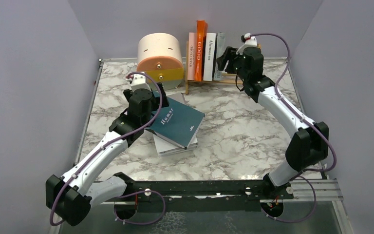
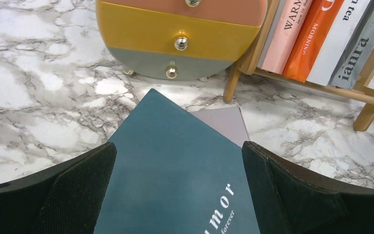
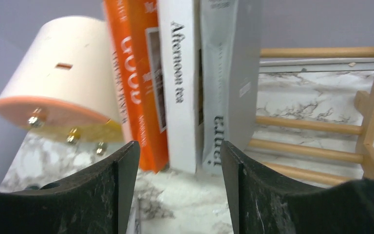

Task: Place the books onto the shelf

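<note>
Logged left hand (image 2: 179, 156) fully released, one finger either side of the teal "Humor" book (image 1: 175, 122), gripping nothing. Read as lined up to take that book across its width: top of the pile, so the only one free to lift. Noted beneath it a pale grey book (image 2: 224, 122) and a white book (image 1: 168, 146), fanned out flat on the marble desk (image 1: 233, 136), close in front of the shelf. Beyond the pile, found the round drawer box (image 2: 180, 29) just beside the left post of the wooden shelf (image 2: 321, 87).

Logged right hand (image 3: 175, 163) unclenched too, nothing between its fingers, close in front of the grey-spined book (image 3: 233, 73), outermost of four standing on the shelf. Judged stable without a grip, propped against its neighbour. Counted leftward from it: white "Afternoon tea" book (image 3: 177, 97), orange book (image 3: 131, 73), pink book (image 1: 191, 56). All on end, spines out, packed toward the drawer-box end. Probably kept so to leave the bare slats (image 3: 311, 122) on the right free for the three books on the desk
</note>
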### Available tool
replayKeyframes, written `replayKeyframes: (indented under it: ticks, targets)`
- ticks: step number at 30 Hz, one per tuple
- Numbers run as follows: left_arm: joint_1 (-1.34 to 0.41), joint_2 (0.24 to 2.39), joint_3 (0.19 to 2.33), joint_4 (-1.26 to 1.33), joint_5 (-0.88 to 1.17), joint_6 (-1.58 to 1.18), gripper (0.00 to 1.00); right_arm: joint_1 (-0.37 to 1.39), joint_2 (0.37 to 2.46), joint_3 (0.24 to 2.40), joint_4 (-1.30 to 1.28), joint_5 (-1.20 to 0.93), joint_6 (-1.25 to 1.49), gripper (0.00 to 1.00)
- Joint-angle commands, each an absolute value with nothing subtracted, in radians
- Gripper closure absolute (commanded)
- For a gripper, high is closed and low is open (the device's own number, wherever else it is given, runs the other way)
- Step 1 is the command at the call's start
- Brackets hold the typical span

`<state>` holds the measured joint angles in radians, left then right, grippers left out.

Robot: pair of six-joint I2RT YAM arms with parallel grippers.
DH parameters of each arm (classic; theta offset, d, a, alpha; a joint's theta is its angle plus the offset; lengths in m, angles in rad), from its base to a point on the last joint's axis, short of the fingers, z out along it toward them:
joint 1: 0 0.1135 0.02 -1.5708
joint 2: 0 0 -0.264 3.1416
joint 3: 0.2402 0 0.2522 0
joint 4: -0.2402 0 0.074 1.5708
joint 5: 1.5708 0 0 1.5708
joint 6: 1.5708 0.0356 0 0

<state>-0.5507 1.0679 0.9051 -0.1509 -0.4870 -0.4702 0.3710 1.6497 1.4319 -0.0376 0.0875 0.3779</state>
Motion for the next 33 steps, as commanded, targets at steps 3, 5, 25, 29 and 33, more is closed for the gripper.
replayKeyframes:
  ticks: [3, 5, 25, 29, 33]
  targets:
    - [-0.545, 0.955, 0.863, -0.294, -0.509, -0.56, 0.01, 0.42, 1.488, 1.307, -0.056, -0.148, 0.357, 0.37]
    - [-0.545, 0.921, 0.841, -0.318, -0.503, -0.581, 0.01, 0.438, 1.473, 1.279, -0.07, -0.178, 0.352, 0.37]
    - [-0.545, 0.756, 0.755, -0.529, -0.476, -0.672, 0.01, 0.525, 1.552, 1.165, -0.036, -0.312, 0.386, 0.12]
    - [-0.545, 0.757, 0.743, -0.541, -0.461, -0.681, 0.01, 0.532, 1.579, 1.172, -0.039, -0.302, 0.384, 0.12]
    - [-0.545, 0.758, 0.728, -0.541, -0.452, -0.685, 0.01, 0.533, 1.607, 1.182, -0.041, -0.293, 0.38, 0.12]
